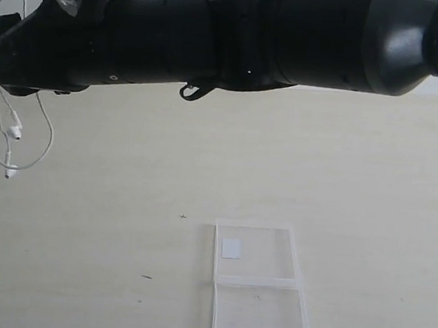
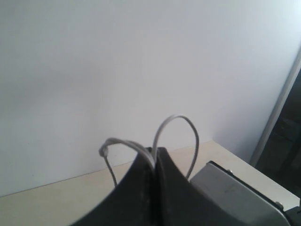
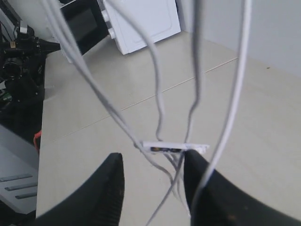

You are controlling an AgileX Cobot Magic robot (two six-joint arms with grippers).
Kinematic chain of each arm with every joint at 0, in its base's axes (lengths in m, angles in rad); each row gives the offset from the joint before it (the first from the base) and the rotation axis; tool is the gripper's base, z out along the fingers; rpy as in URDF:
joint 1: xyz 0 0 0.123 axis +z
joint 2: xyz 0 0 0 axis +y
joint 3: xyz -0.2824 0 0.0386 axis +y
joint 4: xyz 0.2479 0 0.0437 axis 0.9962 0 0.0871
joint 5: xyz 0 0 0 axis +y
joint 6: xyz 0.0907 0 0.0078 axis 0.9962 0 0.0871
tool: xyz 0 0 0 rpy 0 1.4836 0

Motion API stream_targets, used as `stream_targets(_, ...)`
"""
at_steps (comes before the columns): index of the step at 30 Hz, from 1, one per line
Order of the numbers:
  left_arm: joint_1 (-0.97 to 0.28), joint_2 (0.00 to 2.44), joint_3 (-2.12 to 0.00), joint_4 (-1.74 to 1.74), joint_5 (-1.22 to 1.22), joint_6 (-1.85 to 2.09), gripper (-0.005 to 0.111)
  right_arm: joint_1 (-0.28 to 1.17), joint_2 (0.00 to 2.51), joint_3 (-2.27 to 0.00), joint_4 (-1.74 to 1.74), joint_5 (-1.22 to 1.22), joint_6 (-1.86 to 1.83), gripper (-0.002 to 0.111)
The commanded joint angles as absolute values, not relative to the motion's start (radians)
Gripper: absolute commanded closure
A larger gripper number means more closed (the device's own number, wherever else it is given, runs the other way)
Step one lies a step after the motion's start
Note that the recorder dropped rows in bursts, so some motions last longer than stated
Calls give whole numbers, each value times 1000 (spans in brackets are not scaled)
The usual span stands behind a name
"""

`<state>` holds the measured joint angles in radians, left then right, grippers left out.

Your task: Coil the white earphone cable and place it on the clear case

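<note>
The white earphone cable [image 1: 49, 128] hangs in loops at the far left of the exterior view, its two earbuds [image 1: 14, 133] dangling above the table. My left gripper [image 2: 155, 150] is shut on the cable [image 2: 181, 118], and two loops stick out past its fingertips. My right gripper [image 3: 154, 157] is open, with several hanging cable strands [image 3: 158, 94] and the inline piece [image 3: 174, 148] between and just beyond its fingers. The right arm [image 1: 240, 33] crosses the top of the exterior view. The clear case [image 1: 262, 317] lies open and flat on the table, its white sticker [image 1: 231, 248] on the far panel.
The beige table [image 1: 117, 239] stretches under the arms. In the right wrist view a white box-shaped unit [image 3: 141, 19] and black equipment [image 3: 19, 61] stand at the table's edge. A grey metal part [image 2: 235, 197] sits beside the left fingers, with a plain wall [image 2: 117, 61] beyond.
</note>
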<state>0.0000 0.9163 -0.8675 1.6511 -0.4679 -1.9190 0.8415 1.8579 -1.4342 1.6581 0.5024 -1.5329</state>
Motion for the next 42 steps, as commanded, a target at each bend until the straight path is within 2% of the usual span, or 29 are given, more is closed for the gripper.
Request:
stream_targets(1, 0, 915, -872, 1632, -484, -1921, 107, 844, 1862, -1435, 1675, 499, -1548, 61)
stream_targets(5, 0, 915, -872, 1630, -487, -1921, 107, 844, 1863, -1435, 1675, 497, -1548, 53)
stream_targets(15, 0, 915, -872, 1628, -501, -1921, 107, 844, 1863, -1435, 1675, 444, -1543, 53)
stream_targets(17, 0, 915, -872, 1628, -501, -1918, 107, 844, 1863, -1435, 1675, 461, -1541, 60)
stream_targets(22, 0, 915, -872, 1636, -469, -1914, 107, 844, 1863, -1435, 1610, 510, -1528, 108)
stream_targets(28, 0, 915, -872, 1653, -393, -1914, 107, 844, 1863, -1435, 1361, 501, -1296, 106)
stream_targets(33, 0, 913, -863, 1744, -338, -1991, 107, 842, 1849, -1435, 1255, 499, -1246, 108)
stream_targets(38, 0, 913, -776, 1744, -267, -2019, 107, 797, 1743, -1435, 769, 530, -832, 108)
stream_targets(42, 0, 913, -714, 1744, -262, -2022, 107, 779, 1626, -1435, 282, 687, -527, 108)
